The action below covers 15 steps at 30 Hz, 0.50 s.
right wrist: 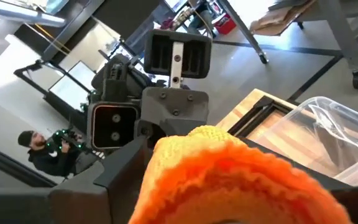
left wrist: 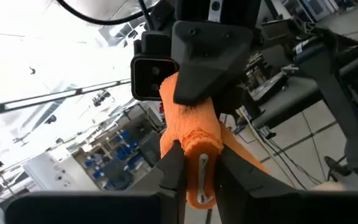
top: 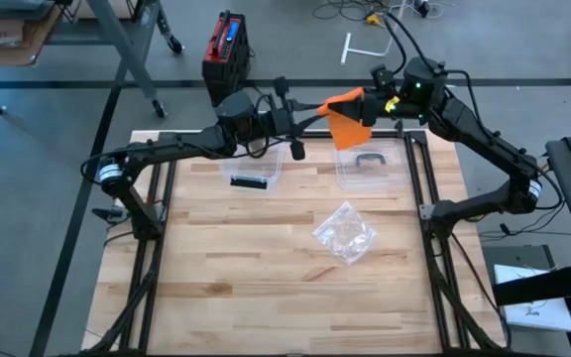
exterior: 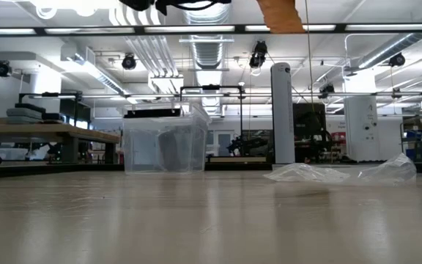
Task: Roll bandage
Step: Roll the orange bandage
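Observation:
An orange bandage [top: 347,124] hangs high over the table's far edge between my two grippers. My left gripper [top: 310,114] comes from the left and is shut on one end of its bunched part [left wrist: 194,124]. My right gripper [top: 370,102] faces it from the right, closing on the other end. A flat tail of the bandage [exterior: 280,15] hangs down below them, clear of the table. In the right wrist view the bandage [right wrist: 229,174] fills the foreground and partly hides that gripper's own fingers. My left gripper pinches the bunched end of the bandage [left wrist: 201,177] between its two fingers [left wrist: 173,171], coming nearly level from the table's left. The bandage is lifted clear of the table. My right gripper is closing on the opposite end of the bunched part [left wrist: 169,93], coming level from the right; one dark finger [left wrist: 207,56] lies over the cloth. Its own wrist view hides the place of contact behind the bandage.
A clear plastic box and its flat lid are at the table's far side under the arms. A crumpled clear plastic bag [top: 345,233] lies mid-table. A person [right wrist: 42,152] sits in the room beyond. The near half of the wooden table [top: 266,297] is bare.

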Each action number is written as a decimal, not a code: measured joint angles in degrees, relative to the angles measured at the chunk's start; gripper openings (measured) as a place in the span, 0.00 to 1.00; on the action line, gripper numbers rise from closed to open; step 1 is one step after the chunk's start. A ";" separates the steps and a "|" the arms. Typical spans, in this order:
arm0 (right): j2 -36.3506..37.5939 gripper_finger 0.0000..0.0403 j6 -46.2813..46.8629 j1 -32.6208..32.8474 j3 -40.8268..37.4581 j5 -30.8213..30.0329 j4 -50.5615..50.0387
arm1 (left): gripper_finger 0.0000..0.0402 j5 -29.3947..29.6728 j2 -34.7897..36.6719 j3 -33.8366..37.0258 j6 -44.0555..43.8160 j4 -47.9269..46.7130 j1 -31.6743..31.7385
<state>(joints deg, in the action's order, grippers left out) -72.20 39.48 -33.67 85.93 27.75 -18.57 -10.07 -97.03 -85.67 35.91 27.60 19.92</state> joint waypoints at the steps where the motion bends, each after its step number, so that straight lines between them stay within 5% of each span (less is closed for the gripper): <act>1: -0.02 0.55 -0.21 0.00 0.00 -0.13 0.02 | 0.13 -0.02 0.00 0.00 0.10 -0.03 0.00; 9: -0.02 0.35 -10.93 0.02 -0.04 0.43 -0.05 | 0.36 -1.47 1.20 -0.08 -14.74 -4.35 0.11; 15: 0.20 0.27 -23.24 0.11 -0.02 4.03 1.65 | 0.61 -13.94 3.43 -0.07 -35.87 -5.67 1.70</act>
<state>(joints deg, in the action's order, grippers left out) -72.01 16.24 -33.56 85.91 31.78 -16.92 -24.01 -93.61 -85.73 0.04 21.93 21.62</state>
